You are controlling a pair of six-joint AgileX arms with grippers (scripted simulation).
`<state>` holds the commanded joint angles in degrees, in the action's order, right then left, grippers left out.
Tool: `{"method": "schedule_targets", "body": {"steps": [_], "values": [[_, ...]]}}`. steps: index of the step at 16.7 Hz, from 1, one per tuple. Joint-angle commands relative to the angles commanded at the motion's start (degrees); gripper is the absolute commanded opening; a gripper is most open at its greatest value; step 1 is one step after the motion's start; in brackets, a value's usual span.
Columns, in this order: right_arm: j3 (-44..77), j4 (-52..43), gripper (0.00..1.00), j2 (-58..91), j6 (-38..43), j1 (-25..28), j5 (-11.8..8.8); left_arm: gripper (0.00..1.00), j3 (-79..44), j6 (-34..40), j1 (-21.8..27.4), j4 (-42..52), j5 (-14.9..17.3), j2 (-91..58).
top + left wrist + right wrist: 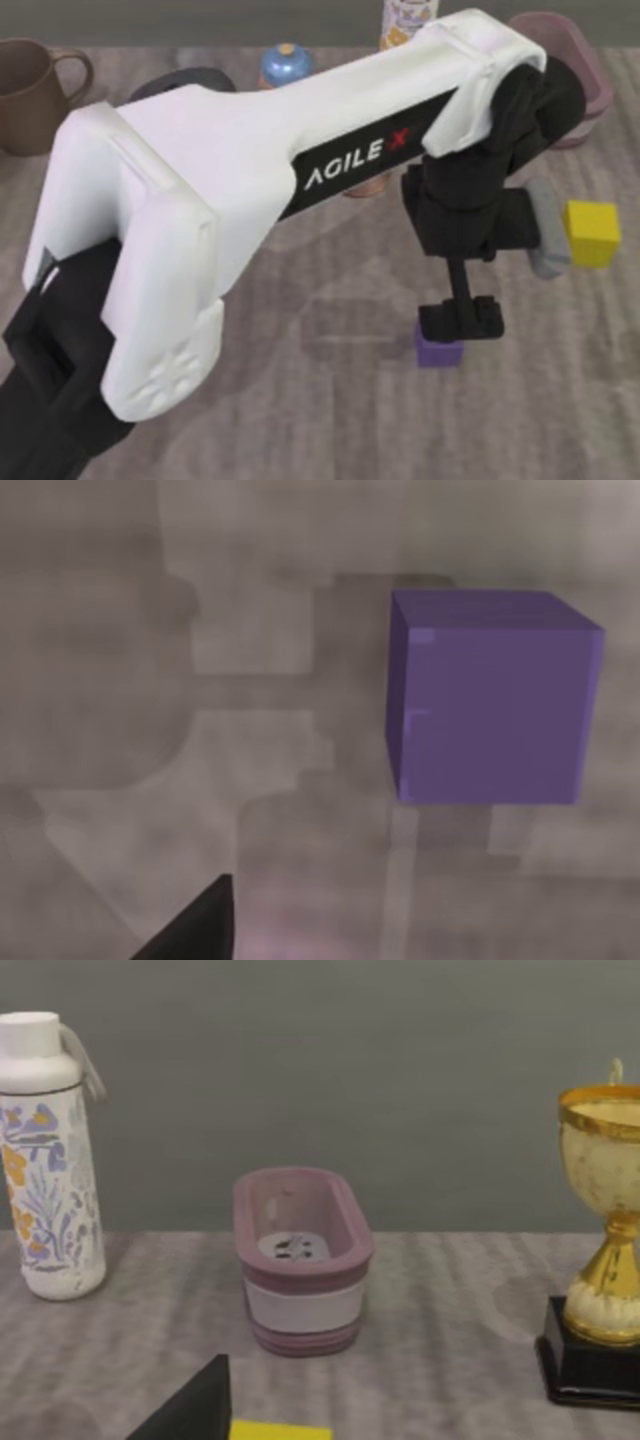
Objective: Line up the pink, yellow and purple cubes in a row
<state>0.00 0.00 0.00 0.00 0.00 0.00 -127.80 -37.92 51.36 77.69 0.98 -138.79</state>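
The left gripper [461,322] hangs over the purple cube [438,351] on the bench [330,400]; whether its fingers are open, I cannot tell. The yellow cube [591,233] sits well apart, right. An off-centre descent could knock the purple cube askew

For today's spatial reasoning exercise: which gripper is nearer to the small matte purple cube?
Left. The left gripper hangs directly over the small matte purple cube. The right gripper does not show in the top view; its wrist view faces other things, with no purple cube in it.

Rendered tabletop [330,420] — flat grey backdrop [400,1080]
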Motion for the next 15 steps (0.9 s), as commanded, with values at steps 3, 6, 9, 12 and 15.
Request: {"method": "schedule_targets", "body": {"steps": [3, 6, 9, 12, 15], "values": [[0.00, 0.00, 1.00, 0.00, 0.00, 0.00, 0.00, 1.00, 0.10, 0.00, 0.33, -0.15, 0.00, -0.18], [1.48, -0.94, 1.00, 1.49, 0.27, 0.21, -0.11, 1.00, 1.61, 0.42, -0.43, -1.08, -0.08, 1.50], [7.32, -4.56, 1.00, 7.45, 1.22, 0.79, -0.30, 1.00, 8.00, 2.39, -3.68, -4.96, -0.36, 8.46], [16.94, -10.67, 1.00, 18.01, 2.66, 1.46, -0.33, 1.00, 19.20, 5.95, -9.21, -11.59, -0.75, 20.92], [29.13, -18.81, 1.00, 32.89, 4.38, 2.13, -0.15, 1.00, 34.48, 10.73, -16.37, -20.42, -1.15, 38.19]]}}
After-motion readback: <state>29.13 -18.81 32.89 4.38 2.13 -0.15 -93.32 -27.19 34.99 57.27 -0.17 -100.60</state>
